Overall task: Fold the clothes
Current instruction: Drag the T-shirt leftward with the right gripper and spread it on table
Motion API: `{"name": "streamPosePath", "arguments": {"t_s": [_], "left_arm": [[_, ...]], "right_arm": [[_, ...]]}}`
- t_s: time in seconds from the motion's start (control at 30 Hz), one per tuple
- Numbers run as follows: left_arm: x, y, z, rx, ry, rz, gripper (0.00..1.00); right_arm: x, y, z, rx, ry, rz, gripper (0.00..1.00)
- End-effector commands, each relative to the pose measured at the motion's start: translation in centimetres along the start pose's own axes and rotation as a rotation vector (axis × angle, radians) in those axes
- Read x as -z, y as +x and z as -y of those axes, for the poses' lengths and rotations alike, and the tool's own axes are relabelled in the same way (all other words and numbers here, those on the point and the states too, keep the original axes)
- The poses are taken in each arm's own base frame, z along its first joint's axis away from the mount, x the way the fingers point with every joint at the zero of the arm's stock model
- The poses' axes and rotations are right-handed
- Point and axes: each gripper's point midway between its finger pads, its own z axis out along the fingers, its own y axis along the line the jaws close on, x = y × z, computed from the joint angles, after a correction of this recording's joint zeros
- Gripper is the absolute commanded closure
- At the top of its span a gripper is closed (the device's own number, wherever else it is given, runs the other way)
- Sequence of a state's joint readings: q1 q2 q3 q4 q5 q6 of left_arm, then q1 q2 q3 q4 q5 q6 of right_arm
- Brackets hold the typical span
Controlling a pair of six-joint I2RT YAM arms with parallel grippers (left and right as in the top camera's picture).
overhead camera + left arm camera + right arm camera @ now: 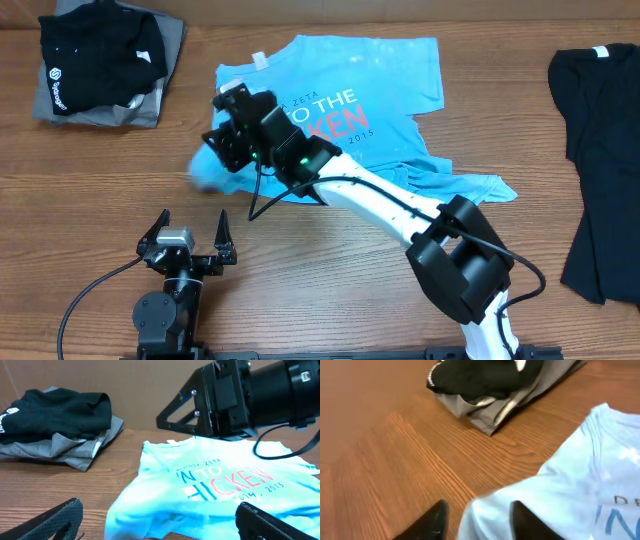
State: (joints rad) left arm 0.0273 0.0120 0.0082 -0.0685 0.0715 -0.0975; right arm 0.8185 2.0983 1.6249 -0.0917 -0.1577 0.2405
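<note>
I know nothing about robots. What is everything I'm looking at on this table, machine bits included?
T-shirt: one, light blue with white and red lettering, spread mid-table, lower edge rumpled.
Black shirt: one, black with a small white logo, on top of the pile in the far left corner.
Grey shirt: one, grey, under the black shirt.
Black garment: one, black, laid out at the right edge.
Table: one, brown wood, under everything.
Left claw: one, black, near side, left of centre, wide open and empty.
Right claw: one, black on a white arm, at the T-shirt's left edge, fingers apart.
</note>
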Motion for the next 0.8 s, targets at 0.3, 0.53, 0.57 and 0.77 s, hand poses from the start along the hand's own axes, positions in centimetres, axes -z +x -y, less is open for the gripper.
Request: {"name": "streamPosePath", "arguments": {"t_s": [0.3, 0.53, 0.57, 0.77], "left_arm": [[0.0, 0.0, 0.2, -0.020, 0.011, 0.002, 0.00], [0.0, 0.0, 0.2, -0.020, 0.010, 0.002, 0.00], [0.0, 0.0, 0.2, -0.020, 0.010, 0.002, 0.00], [0.0, 0.0, 0.2, -0.020, 0.011, 0.002, 0.00]], "right_arm": [[19.9, -8.7, 18.5, -0.243, 0.416, 0.083, 0.00], [26.9, -0.3, 25.7, -0.507, 0.592, -0.178, 0.00], [27.4, 1.0, 26.3, -0.540, 0.608, -0.214, 0.00], [27.7, 5.1, 27.6, -0.650, 0.606, -0.328, 0.00]]}}
